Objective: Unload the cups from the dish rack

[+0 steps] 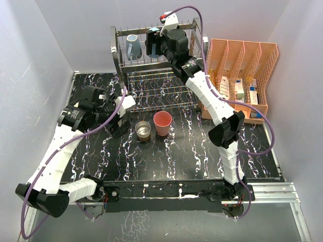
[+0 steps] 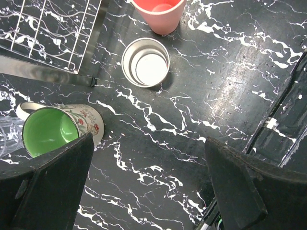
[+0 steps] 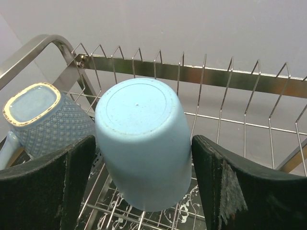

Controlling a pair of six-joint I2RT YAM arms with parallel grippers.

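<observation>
Near the middle of the black marbled table (image 1: 202,156), the left gripper (image 2: 148,143) hangs over the tabletop with its jaws spread wide and nothing between them. Its wrist view looks down on bare table between the two dark fingers (image 2: 53,187). A flower-patterned mug with a green inside (image 2: 53,129) stands upright just beyond the left-hand finger and is partly covered by it. A clear glass (image 2: 7,136) sits beside the mug at the picture's edge.

To the right, well clear of those jaws, a brownish metal cup (image 2: 145,62) and a salmon-pink tumbler (image 2: 160,12) stand mouth-up side by side. They are just in front of the lower tier of the dish rack (image 1: 151,91), with the metal cup on the left.

At the far side, the right gripper (image 3: 144,141) reaches into the rack's upper tier. A light-blue tumbler (image 3: 139,115), upside down among the prongs and tipped toward the wrist camera, sits squarely between the jaws. The jaws stand wide on either side of it, with the pads (image 3: 53,187) right at its walls; whether they press on it cannot be told. Just to its left, a grey-blue handled mug (image 3: 43,120) rests upside down on the same tier, outside the jaws. An orange slotted organizer (image 1: 242,70) stands to the right of the rack.
</observation>
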